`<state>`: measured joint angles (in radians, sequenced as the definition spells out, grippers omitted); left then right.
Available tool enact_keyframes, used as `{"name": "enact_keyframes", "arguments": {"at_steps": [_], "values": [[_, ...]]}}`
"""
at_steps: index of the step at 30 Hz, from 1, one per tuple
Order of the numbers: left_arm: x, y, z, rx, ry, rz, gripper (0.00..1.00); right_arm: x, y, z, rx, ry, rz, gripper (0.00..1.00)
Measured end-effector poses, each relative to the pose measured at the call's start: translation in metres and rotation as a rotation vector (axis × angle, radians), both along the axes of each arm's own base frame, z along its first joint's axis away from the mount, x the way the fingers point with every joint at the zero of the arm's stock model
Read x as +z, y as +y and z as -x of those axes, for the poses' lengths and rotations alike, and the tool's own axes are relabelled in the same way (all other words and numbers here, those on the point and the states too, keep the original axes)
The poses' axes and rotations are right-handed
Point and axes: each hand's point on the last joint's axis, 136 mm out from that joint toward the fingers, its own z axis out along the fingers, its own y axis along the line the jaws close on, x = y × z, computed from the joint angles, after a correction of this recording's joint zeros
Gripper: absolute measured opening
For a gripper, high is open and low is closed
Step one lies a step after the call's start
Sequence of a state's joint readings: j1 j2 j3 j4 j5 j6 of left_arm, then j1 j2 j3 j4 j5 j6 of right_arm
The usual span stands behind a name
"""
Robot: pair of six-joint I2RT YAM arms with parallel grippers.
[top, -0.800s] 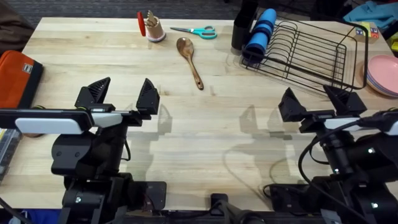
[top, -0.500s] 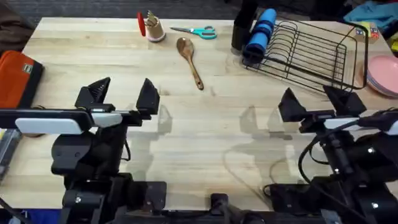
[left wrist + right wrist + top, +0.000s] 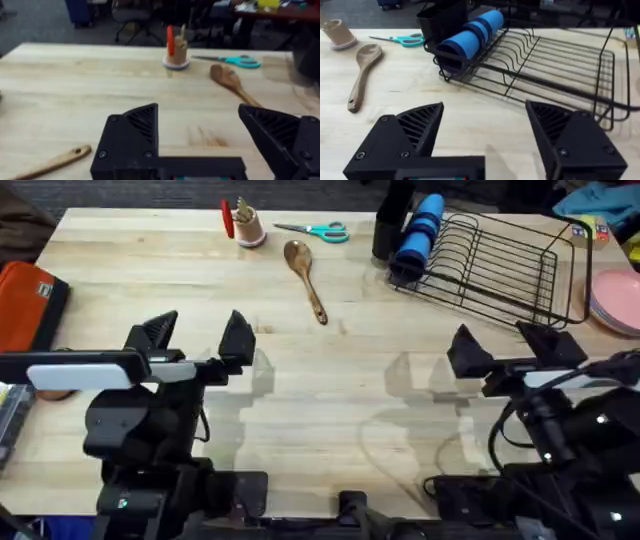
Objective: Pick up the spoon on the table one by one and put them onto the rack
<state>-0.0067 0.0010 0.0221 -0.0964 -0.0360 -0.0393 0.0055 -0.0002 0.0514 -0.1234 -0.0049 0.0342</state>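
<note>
A brown wooden spoon point(image 3: 305, 280) lies flat at the back middle of the table, bowl toward the far edge; it also appears as the spoon point(image 3: 232, 82) and the spoon point(image 3: 362, 70). A second spoon's handle point(image 3: 50, 162) lies on the table close to my left gripper. The black wire rack point(image 3: 500, 265) stands at the back right, with its black cutlery cup point(image 3: 442, 20) at the left end. My left gripper point(image 3: 195, 340) hovers open and empty over the near left. My right gripper point(image 3: 508, 350) hovers open and empty in front of the rack point(image 3: 545, 60).
A blue cylinder point(image 3: 418, 230) lies in the rack's left end. Teal-handled scissors point(image 3: 318, 230) and a small wooden holder point(image 3: 245, 225) with a red piece sit at the back edge. Pink plates point(image 3: 618, 300) are at the far right, an orange case point(image 3: 25, 305) at the left edge.
</note>
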Motion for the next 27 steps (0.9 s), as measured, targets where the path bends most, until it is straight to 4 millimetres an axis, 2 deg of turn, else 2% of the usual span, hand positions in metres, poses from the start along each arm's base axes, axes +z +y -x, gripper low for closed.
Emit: {"name": "enact_keyframes", "arguments": {"at_steps": [3,5,7,15,21,27], "values": [[0.0,0.003,0.003,0.016,0.046,0.014,0.993,-0.007,0.001,0.008,0.0,0.085,-0.024,0.993],[0.009,0.003,0.005,0.021,0.06,0.019,0.993,-0.014,0.002,0.014,0.001,0.137,-0.035,0.992],[0.021,0.004,0.006,0.024,0.071,0.022,0.993,-0.012,0.002,0.017,0.002,0.166,-0.042,0.993],[0.054,0.005,-0.004,0.033,0.2,0.023,0.993,0.047,0.003,0.022,0.006,0.156,-0.05,0.993],[0.083,0.005,-0.021,0.033,0.278,0.022,0.993,0.08,0.003,0.021,0.005,0.235,-0.05,0.993],[0.108,0.004,-0.034,0.03,0.35,0.021,0.992,0.105,0.003,0.017,0.002,0.357,-0.05,0.993]]}}
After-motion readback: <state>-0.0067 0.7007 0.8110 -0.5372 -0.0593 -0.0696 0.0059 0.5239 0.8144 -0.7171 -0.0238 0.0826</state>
